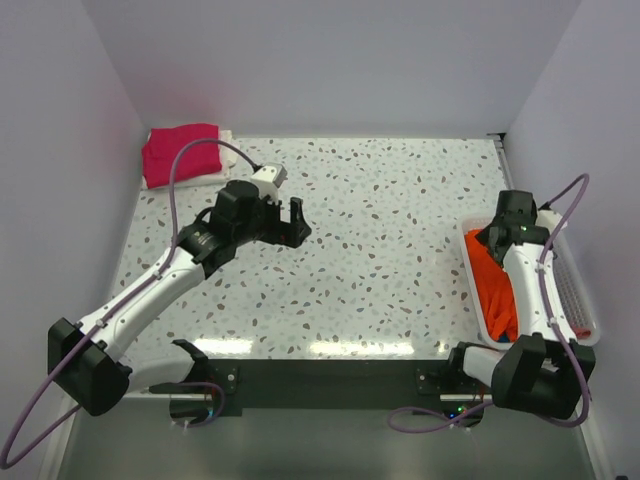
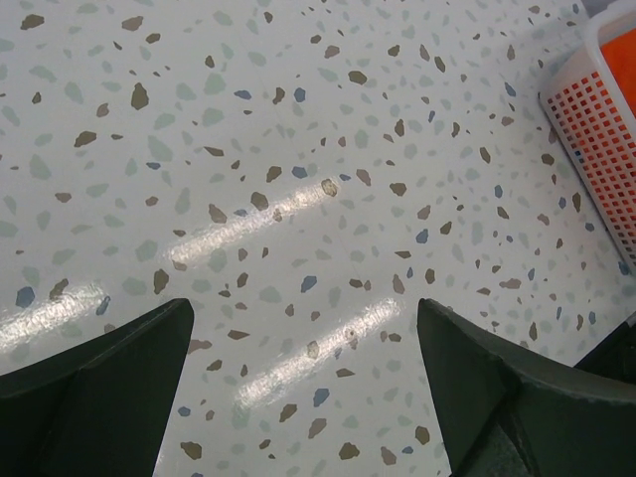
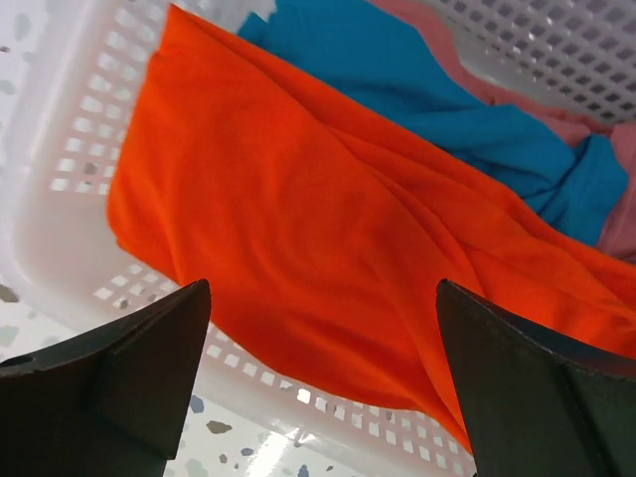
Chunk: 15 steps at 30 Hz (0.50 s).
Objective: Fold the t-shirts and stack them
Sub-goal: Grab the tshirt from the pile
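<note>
Top view. Speckled table (image 1: pixel 380 250), white walls round it. Left arm (image 1: pixel 150 295) reaches from the near left corner toward the table's middle; left gripper (image 1: pixel 300 222) hangs over bare tabletop, jaws spread, nothing in them. Far left corner: a folded magenta-pink t-shirt (image 1: pixel 180 152) lies on a white t-shirt (image 1: pixel 228 137) (only a thin white edge shows under it). Right side: a white slatted basket (image 1: pixel 585 310) sits along the table's right edge. Right arm (image 1: pixel 540 300) bends forward over it, wrist above the basket's far end. The orange t-shirt (image 1: pixel 495 290) lies crumpled in the basket, along its left wall.

Left wrist view. Both dark fingers (image 2: pixel 89 388) stand wide apart at the bottom of the view, with only speckled tabletop between them. The corner of the basket shows at upper right, well apart from the fingers, orange cloth visible through its holes.

Right wrist view. Right gripper (image 3: pixel 323 285) hovers above the basket, jaws spread wide, gripping nothing. The orange t-shirt fills the middle of the view, loose and wrinkled, draped down the inside of the near wall. Behind it lies a teal-blue t-shirt (image 3: pixel 477 109), partly covered by the orange one. A salmon-pink t-shirt (image 3: pixel 621 179) peeks out at the far right edge, under the teal-blue one.
</note>
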Motion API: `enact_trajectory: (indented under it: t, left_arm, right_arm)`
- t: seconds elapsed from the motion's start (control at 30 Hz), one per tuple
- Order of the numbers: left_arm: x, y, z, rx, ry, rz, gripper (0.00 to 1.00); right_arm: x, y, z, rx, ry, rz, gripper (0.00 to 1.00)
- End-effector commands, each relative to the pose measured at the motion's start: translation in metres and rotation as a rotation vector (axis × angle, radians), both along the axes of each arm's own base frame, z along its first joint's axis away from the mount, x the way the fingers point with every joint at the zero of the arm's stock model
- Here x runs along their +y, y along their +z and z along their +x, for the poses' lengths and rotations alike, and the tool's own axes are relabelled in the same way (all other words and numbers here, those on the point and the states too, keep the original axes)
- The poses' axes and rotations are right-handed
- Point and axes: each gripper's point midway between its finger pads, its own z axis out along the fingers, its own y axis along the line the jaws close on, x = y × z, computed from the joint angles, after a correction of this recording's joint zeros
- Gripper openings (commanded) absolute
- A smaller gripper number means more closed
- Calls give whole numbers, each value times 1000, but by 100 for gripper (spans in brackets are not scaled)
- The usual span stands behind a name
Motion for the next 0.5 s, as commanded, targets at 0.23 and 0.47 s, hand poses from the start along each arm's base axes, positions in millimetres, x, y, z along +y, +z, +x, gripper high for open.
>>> enact_trajectory:
  t: [0.23,0.47]
  left_arm:
    - [-8,-10,-6,31,-37,-38,100]
    - [-5,-11,-6,32,-19,-32,100]
  right_arm:
    - [1,-72,0,33,-114,73,90]
    - [5,-44,2,-36,-68,73,0]
